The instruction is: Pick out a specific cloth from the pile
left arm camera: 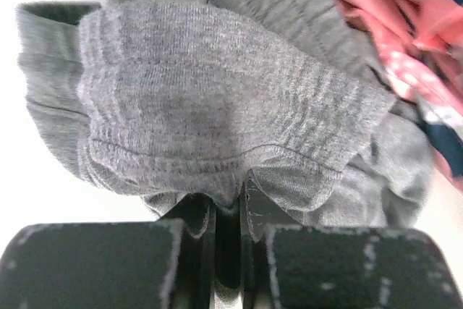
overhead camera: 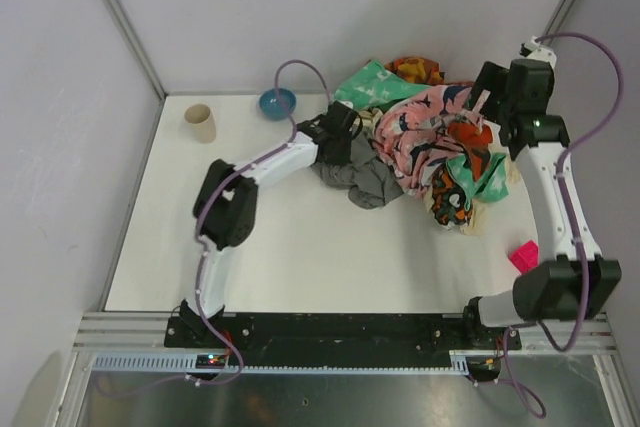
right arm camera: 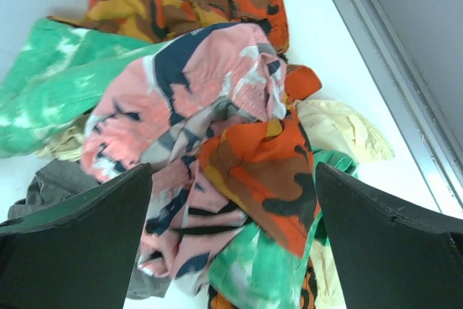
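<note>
The dark grey cloth [overhead camera: 362,179] lies at the left edge of the pile [overhead camera: 440,142], part of it under the pink floral cloth [overhead camera: 425,122]. My left gripper [overhead camera: 340,137] is shut on the grey cloth's edge; in the left wrist view the grey fabric [left arm camera: 217,106] fills the frame and its hem is pinched between the closed fingers [left arm camera: 257,215]. My right gripper [overhead camera: 487,99] hangs open above the pile's far right side, holding nothing. In the right wrist view its fingers [right arm camera: 79,244] frame the orange-black cloth [right arm camera: 268,171], and a corner of the grey cloth [right arm camera: 51,179] shows.
A blue bowl [overhead camera: 278,102] and a tan cup [overhead camera: 200,123] stand at the back left. A pink block [overhead camera: 523,256] lies at the right near the right arm. Mint green [overhead camera: 375,87] and cream [right arm camera: 336,132] cloths lie in the pile. White walls close the back.
</note>
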